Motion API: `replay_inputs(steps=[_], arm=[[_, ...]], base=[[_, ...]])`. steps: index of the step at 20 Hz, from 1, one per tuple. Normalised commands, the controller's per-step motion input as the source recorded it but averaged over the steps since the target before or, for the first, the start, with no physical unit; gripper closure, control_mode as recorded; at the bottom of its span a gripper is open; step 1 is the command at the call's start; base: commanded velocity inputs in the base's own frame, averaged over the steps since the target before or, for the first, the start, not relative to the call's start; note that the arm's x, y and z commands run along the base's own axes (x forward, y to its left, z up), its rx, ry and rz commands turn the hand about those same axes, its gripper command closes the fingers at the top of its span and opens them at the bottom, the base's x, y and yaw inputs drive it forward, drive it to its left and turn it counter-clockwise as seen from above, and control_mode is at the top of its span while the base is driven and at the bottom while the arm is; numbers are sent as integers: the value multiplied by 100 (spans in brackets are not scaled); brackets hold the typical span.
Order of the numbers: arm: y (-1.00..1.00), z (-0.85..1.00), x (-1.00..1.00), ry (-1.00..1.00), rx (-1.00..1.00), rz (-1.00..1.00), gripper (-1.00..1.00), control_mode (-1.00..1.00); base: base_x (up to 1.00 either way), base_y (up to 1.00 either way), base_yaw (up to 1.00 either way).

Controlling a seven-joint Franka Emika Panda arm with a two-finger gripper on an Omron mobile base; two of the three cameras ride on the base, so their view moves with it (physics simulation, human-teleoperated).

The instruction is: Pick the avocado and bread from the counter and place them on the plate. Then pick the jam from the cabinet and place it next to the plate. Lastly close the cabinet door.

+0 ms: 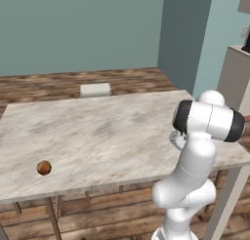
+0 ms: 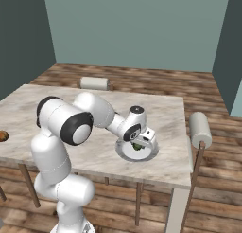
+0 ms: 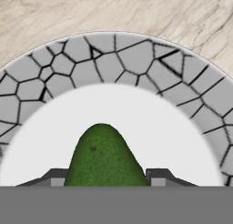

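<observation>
**Avocado held over the plate: release carries the main risk**

The counter [image 1: 97, 136] is seen as a broad marble slab with a thick edge, and the plate [image 2: 124, 154] is set near its front edge in the right base view, at about 4 o'clock from the slab's middle. In the hand view the plate's white well is ringed by a grey crackle-patterned rim. The gripper [image 3: 103, 177] is clamped on the avocado [image 3: 102, 155], whose green tip points to 12 o'clock between the two dark fingertips, over the white well. Whether the avocado is already touching the plate cannot be told.

The bread [image 1: 44, 168] is left far off on the counter, at about 8 o'clock in the left base view, close to the front edge.

Risks are judged as follows. If the avocado is released from any height, it is likely to roll on its glossy oval body, and the shallow rim may be crossed, with the counter edge nearby. If the hand is lifted unevenly, the avocado may be dragged. When the bread is fetched, a nudge toward that near edge could send the round ball off the slab.
</observation>
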Motion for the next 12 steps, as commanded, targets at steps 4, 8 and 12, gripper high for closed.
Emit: replay_inputs(steps=[4, 8, 12], arm=[[0, -4, -4, 0, -1, 0, -100, -100], [0, 5, -41, -11, 0, -2, -100, -100], [0, 11, -36, -11, 0, -1, -100, -100]], base=[[0, 0, 0], [0, 0, 0], [0, 0, 0]])
